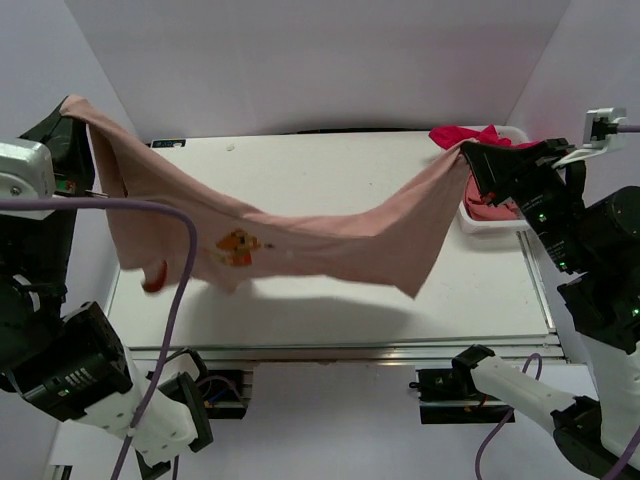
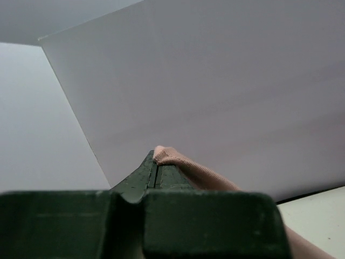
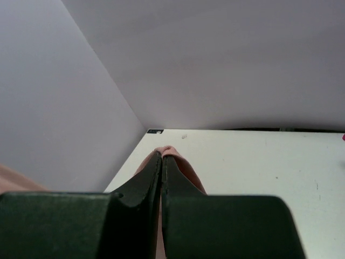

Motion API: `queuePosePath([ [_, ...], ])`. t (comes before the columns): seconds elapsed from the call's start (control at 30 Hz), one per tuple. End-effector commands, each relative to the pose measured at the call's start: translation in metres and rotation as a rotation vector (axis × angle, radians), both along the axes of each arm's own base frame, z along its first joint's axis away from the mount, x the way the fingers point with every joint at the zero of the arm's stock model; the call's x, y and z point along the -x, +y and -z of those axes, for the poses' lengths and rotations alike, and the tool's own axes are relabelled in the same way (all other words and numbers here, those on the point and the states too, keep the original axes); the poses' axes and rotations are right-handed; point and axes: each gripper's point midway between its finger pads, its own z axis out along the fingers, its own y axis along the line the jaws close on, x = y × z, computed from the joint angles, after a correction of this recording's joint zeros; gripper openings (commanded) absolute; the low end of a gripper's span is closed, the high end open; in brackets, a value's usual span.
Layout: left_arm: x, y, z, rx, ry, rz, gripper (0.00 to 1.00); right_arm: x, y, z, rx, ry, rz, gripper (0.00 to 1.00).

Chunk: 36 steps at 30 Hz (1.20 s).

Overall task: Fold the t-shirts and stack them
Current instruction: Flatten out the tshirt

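A salmon-pink t-shirt (image 1: 300, 245) with a small orange chest print hangs stretched in the air above the table, sagging in the middle. My left gripper (image 1: 68, 108) is shut on its upper left corner, high at the left; in the left wrist view a fold of pink cloth (image 2: 178, 162) pokes out at the closed left gripper (image 2: 155, 159) tips. My right gripper (image 1: 470, 152) is shut on the other corner at the right; pink fabric (image 3: 180, 159) shows at the closed right gripper (image 3: 162, 156) tips. A magenta-red t-shirt (image 1: 470, 134) and another pink one (image 1: 490, 208) lie in the basket.
A white basket (image 1: 490, 225) stands at the table's (image 1: 330, 165) back right, just behind my right gripper. A purple cable (image 1: 170, 290) loops across the left arm. White walls close in the table on three sides.
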Motion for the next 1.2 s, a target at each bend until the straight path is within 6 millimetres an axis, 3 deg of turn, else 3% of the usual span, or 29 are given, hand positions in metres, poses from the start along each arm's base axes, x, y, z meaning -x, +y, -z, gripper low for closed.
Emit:
queuePosePath([
  [0.0, -0.038, 0.029, 0.012, 0.093, 0.078, -0.020, 0.00, -0.004, 0.005, 0.014, 0.034, 0.067, -0.013, 0.00],
  [0.1, -0.046, 0.034, 0.011, 0.108, 0.073, -0.018, 0.00, -0.018, 0.001, 0.022, 0.048, 0.080, 0.045, 0.00],
  [0.13, -0.057, 0.041, 0.015, 0.127, 0.090, -0.015, 0.00, -0.024, 0.000, 0.025, 0.054, 0.084, 0.071, 0.00],
  [0.23, -0.098, 0.069, 0.033, 0.200, 0.151, -0.021, 0.00, -0.057, -0.006, 0.039, 0.086, 0.100, 0.190, 0.00],
  [0.27, -0.124, 0.086, 0.048, 0.232, 0.205, -0.026, 0.00, -0.067, -0.011, 0.044, 0.092, 0.116, 0.241, 0.00],
  [0.33, -0.153, 0.101, 0.058, 0.263, 0.234, -0.008, 0.00, -0.099, -0.003, 0.067, 0.140, 0.167, 0.296, 0.00],
  [0.37, -0.181, 0.120, 0.074, 0.292, 0.277, -0.015, 0.00, -0.118, -0.004, 0.082, 0.161, 0.200, 0.357, 0.00],
  [0.47, -0.221, 0.147, 0.101, 0.340, 0.323, -0.030, 0.00, -0.150, -0.010, 0.106, 0.147, 0.207, 0.464, 0.00],
  [0.5, -0.247, 0.163, 0.125, 0.374, 0.350, -0.031, 0.00, -0.164, -0.007, 0.118, 0.155, 0.223, 0.479, 0.00],
  [0.57, -0.272, 0.178, 0.156, 0.385, 0.399, -0.061, 0.00, -0.194, -0.005, 0.137, 0.155, 0.255, 0.498, 0.00],
  [0.6, -0.296, 0.185, 0.189, 0.408, 0.452, -0.061, 0.00, -0.204, -0.004, 0.143, 0.155, 0.264, 0.495, 0.00],
  [0.63, -0.309, 0.187, 0.207, 0.395, 0.479, -0.061, 0.00, -0.216, -0.006, 0.150, 0.161, 0.275, 0.508, 0.00],
  [0.67, -0.321, 0.188, 0.224, 0.393, 0.508, -0.059, 0.00, -0.235, 0.000, 0.171, 0.189, 0.313, 0.511, 0.00],
  [0.7, -0.342, 0.188, 0.249, 0.399, 0.540, -0.056, 0.00, -0.246, 0.001, 0.169, 0.185, 0.305, 0.520, 0.00],
  [0.73, -0.354, 0.186, 0.278, 0.395, 0.589, -0.045, 0.00, -0.257, -0.001, 0.177, 0.201, 0.315, 0.545, 0.00],
  [0.77, -0.367, 0.172, 0.295, 0.387, 0.614, -0.018, 0.00, -0.276, 0.002, 0.203, 0.245, 0.354, 0.557, 0.00],
  [0.8, -0.379, 0.171, 0.306, 0.384, 0.609, -0.027, 0.00, -0.288, 0.002, 0.198, 0.242, 0.332, 0.569, 0.00],
  [0.83, -0.396, 0.167, 0.346, 0.372, 0.673, -0.022, 0.00, -0.299, -0.002, 0.206, 0.257, 0.341, 0.598, 0.00],
  [0.87, -0.406, 0.160, 0.365, 0.346, 0.708, -0.022, 0.00, -0.318, 0.001, 0.235, 0.304, 0.381, 0.608, 0.00],
  [0.9, -0.419, 0.143, 0.384, 0.334, 0.750, -0.034, 0.00, -0.331, 0.003, 0.230, 0.298, 0.362, 0.611, 0.00],
  [0.93, -0.438, 0.141, 0.418, 0.278, 0.808, -0.040, 0.00, -0.345, 0.002, 0.241, 0.313, 0.373, 0.605, 0.00],
  [0.97, -0.448, 0.128, 0.438, 0.265, 0.852, -0.027, 0.00, -0.364, 0.006, 0.277, 0.354, 0.426, 0.598, 0.00],
  [1.0, -0.459, 0.127, 0.452, 0.273, 0.873, -0.035, 0.00, -0.373, 0.005, 0.285, 0.364, 0.436, 0.595, 0.00],
  [1.03, -0.474, 0.128, 0.497, 0.299, 0.947, -0.034, 0.00, -0.386, 0.007, 0.285, 0.357, 0.420, 0.587, 0.00],
  [1.07, -0.490, 0.125, 0.489, 0.298, 0.925, -0.027, 0.00, -0.398, 0.009, 0.316, 0.389, 0.455, 0.581, 0.00],
  [1.1, -0.498, 0.124, 0.503, 0.314, 0.954, -0.029, 0.00, -0.404, 0.009, 0.327, 0.403, 0.465, 0.575, 0.00],
  [1.13, -0.510, 0.123, 0.541, 0.323, 1.012, -0.022, 0.00, -0.419, 0.013, 0.335, 0.394, 0.447, 0.557, 0.00],
  [1.17, -0.522, 0.117, 0.531, 0.307, 0.994, -0.019, 0.00, -0.425, 0.016, 0.342, 0.399, 0.450, 0.549, 0.00],
])
